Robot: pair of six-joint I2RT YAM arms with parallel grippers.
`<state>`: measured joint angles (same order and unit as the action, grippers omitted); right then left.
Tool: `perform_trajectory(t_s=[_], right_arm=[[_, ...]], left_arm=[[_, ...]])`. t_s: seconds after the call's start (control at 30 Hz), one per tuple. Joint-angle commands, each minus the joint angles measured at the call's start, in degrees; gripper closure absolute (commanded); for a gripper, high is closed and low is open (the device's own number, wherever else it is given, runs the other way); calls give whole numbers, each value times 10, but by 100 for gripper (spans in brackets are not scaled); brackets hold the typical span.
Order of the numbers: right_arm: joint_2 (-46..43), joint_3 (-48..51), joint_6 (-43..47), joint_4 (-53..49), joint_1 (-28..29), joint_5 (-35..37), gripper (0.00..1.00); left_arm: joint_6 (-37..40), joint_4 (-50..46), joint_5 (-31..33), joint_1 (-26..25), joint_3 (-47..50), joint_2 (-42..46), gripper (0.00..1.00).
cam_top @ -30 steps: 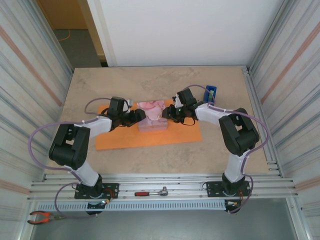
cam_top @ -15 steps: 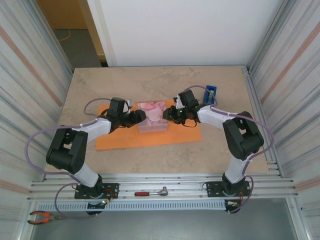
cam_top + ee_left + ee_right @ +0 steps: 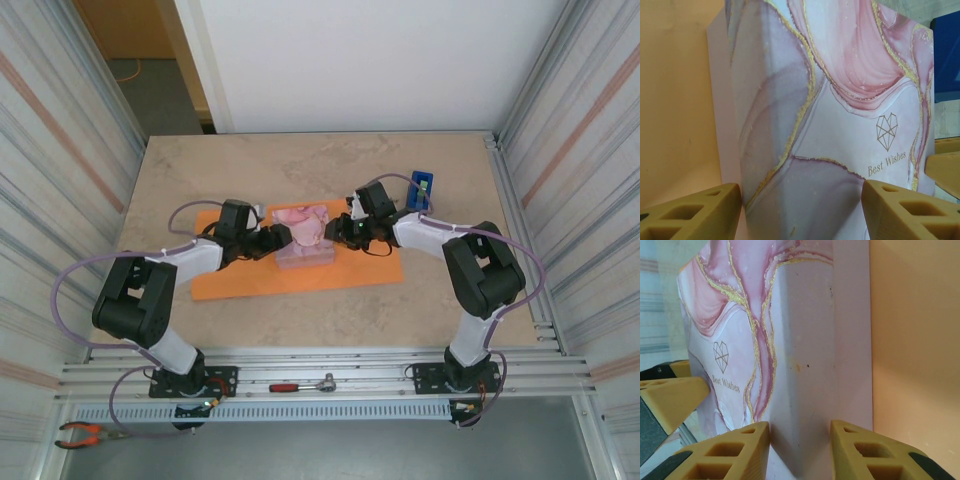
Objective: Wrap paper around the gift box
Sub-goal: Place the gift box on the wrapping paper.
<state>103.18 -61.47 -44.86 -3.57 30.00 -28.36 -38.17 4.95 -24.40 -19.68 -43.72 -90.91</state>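
Nearest you, a red-handled ratchet (image 3: 305,385) and pliers (image 3: 85,433) lie on the rail by the arm bases, well clear of the work; farther in, the paper (image 3: 250,275) lies flat on the table (image 3: 300,165), no edge folded yet, so you are at the placing step.

The gift box (image 3: 305,235), pink marbled, sits on the sheet's far half. The left gripper (image 3: 278,238) straddles its left end, jaws apart, though you cannot tell whether they press; the right gripper (image 3: 338,232) looks clamped on its right edge.

Next, I judge, square the box, let go, then lift a paper edge over it; both grippers are raised over the sheet and would not pin it. Beyond, the blue tape dispenser (image 3: 424,187) stands near the right wrist.
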Motion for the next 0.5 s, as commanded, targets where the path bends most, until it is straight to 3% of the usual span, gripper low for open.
perform_trajectory(t_s=[0.0,0.47], right_arm=[[1,8,-13,16,9,-12,64],[3,23,-18,25,5,-11,64]], left_arm=[[12,6,-8,-5,-12,0,35],[15,6,-4,-5,-19,-15,35]])
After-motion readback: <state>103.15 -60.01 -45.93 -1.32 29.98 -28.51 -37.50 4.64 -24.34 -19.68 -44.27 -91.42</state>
